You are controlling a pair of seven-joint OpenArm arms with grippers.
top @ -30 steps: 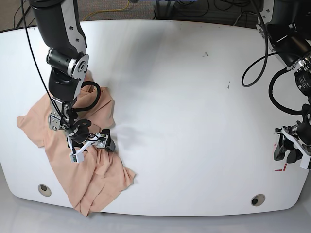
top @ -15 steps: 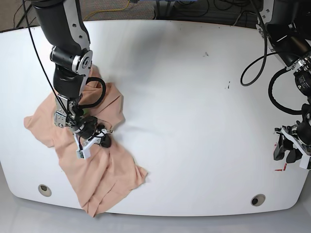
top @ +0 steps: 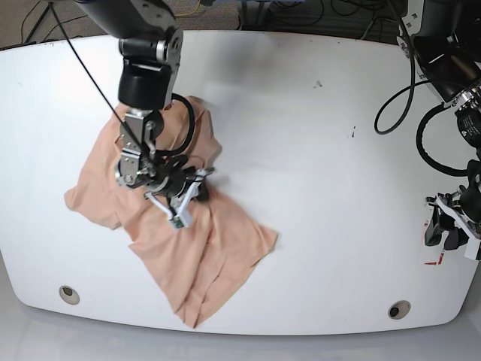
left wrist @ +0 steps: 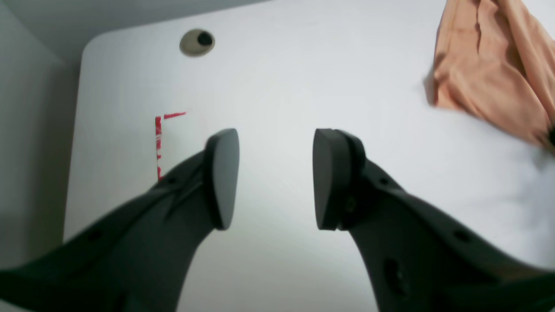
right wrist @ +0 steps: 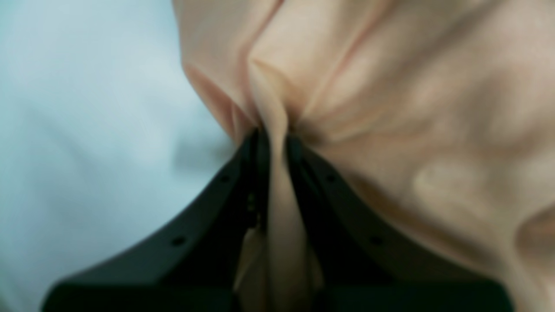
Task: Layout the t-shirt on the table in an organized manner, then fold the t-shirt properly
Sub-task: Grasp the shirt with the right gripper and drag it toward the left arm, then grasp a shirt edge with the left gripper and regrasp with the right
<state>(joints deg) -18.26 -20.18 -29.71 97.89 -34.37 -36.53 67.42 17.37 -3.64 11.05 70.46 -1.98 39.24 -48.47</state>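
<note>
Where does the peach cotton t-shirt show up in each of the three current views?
Base: the peach cotton t-shirt lies crumpled left of centre, on the glossy white table.
Left wrist: only its edge, upper right corner.
Right wrist: it fills the right and top, a fold pinched in the right end effector.
Shared landmark: the white tabletop.

The t-shirt (top: 203,248) is plain peach-pink, with no print showing. The table (top: 316,188) is glossy white with a few dark specks, a short red corner mark (left wrist: 158,143) and 2 grey grommet holes (top: 399,309).
</note>
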